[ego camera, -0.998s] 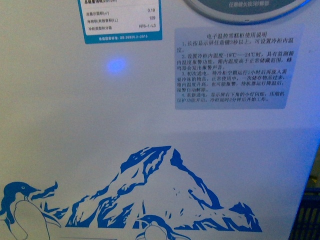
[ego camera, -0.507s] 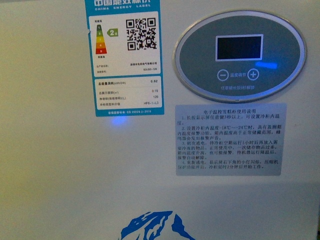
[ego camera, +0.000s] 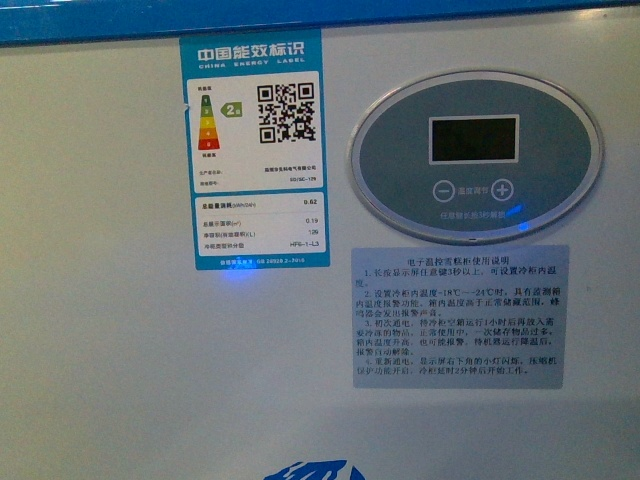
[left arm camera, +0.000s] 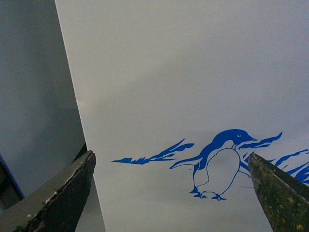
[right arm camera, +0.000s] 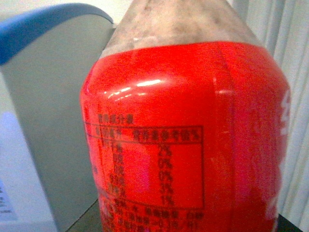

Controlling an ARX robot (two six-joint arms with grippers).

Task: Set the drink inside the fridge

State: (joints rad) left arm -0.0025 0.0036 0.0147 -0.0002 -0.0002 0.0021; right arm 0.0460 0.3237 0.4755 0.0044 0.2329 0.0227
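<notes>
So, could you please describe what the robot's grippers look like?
The left gripper has two dark grey, wedge-shaped fingers tapering to blunt tips, scuffed and flecked with pale marks; no cables or lettering show. The right gripper is hidden behind the red-labelled plastic drink bottle.

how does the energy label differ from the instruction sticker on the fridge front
The energy label is blue-bordered with a QR code and coloured arrows; the instruction sticker is pale grey with only text. The label is taller than wide, the sticker wider than tall. The label sits left of the oval control panel, the sticker below it. Both lie flat on the front of the fridge.
</notes>
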